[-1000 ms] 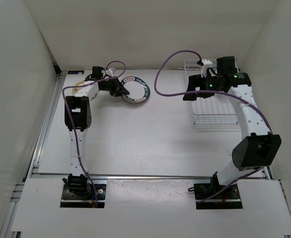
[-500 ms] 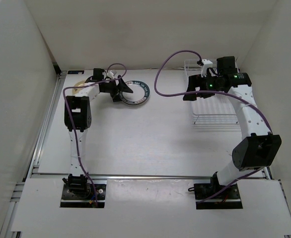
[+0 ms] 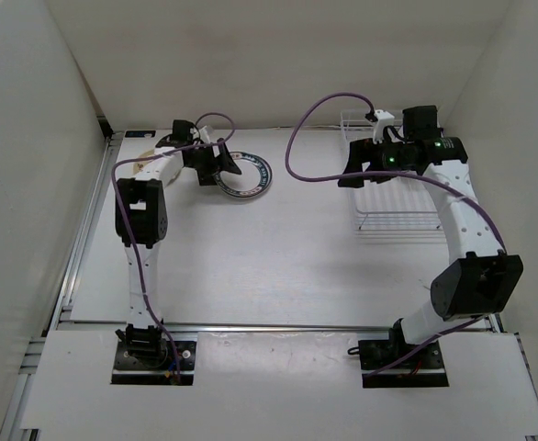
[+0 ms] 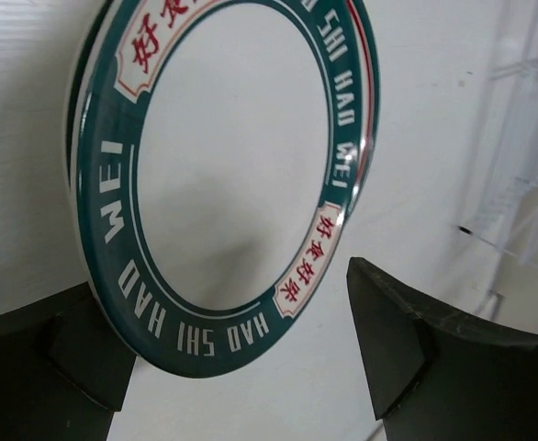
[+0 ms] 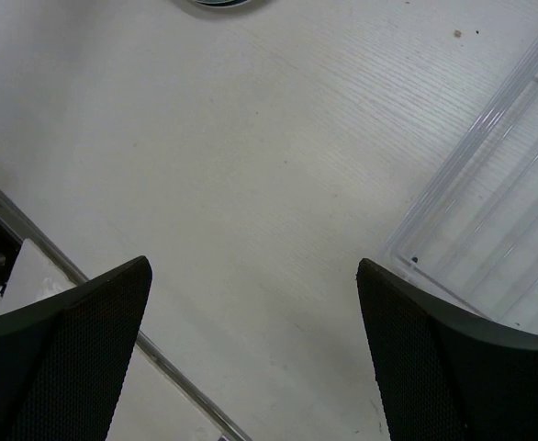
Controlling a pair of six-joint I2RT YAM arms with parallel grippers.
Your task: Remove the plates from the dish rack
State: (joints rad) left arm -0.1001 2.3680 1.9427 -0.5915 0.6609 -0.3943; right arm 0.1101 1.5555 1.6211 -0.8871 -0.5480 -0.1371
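Observation:
A white plate (image 3: 252,175) with a dark teal lettered rim (image 4: 205,326) lies on another plate at the back left. My left gripper (image 3: 221,165) (image 4: 241,367) stands open at its left edge, the near rim lying between the fingers (image 4: 402,340) with no grip on it. A cream-tan plate (image 3: 142,166) shows partly behind the left arm. The white wire dish rack (image 3: 396,219) stands at the right, and no plates show in it. My right gripper (image 3: 352,175) (image 5: 251,349) hangs open and empty over the table just left of the rack (image 5: 489,211).
A purple cable (image 3: 297,138) loops over the back of the table from the right arm. White walls close in the back and both sides. A metal rail (image 5: 186,390) runs along the table's near edge.
My left gripper has opened and let go of the teal-rimmed plate, which now rests on another plate. The right arm has barely moved.

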